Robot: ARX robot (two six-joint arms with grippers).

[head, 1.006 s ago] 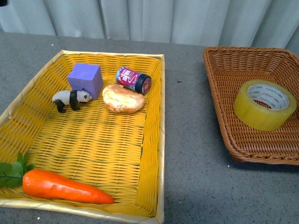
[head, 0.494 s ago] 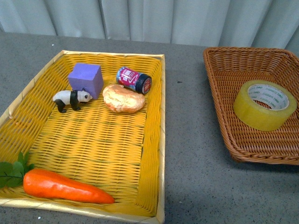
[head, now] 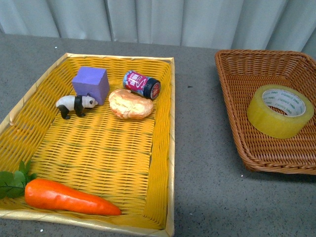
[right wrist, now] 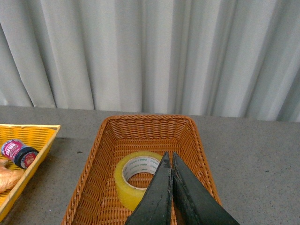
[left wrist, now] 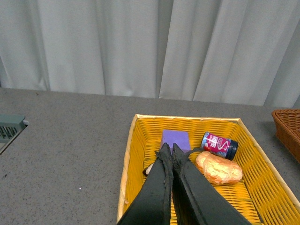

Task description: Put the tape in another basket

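The tape (head: 279, 110), a wide yellowish roll with a white printed core, lies flat inside the brown wicker basket (head: 237, 113) at the right of the front view. It also shows in the right wrist view (right wrist: 133, 180), in the basket (right wrist: 93, 168). My right gripper (right wrist: 169, 156) is shut and empty, held back on the near side of the basket. My left gripper (left wrist: 168, 148) is shut and empty, held back on the near side of the yellow tray (left wrist: 127, 164). Neither arm shows in the front view.
The yellow woven tray (head: 163, 148) at the left holds a purple cube (head: 91, 84), a toy panda (head: 74, 104), a small red jar (head: 141, 84), a bread roll (head: 130, 104) and a carrot (head: 64, 197). Grey tabletop (head: 197, 148) separates tray and basket. Curtains hang behind.
The tape has not moved within the basket. Nothing else has moved.
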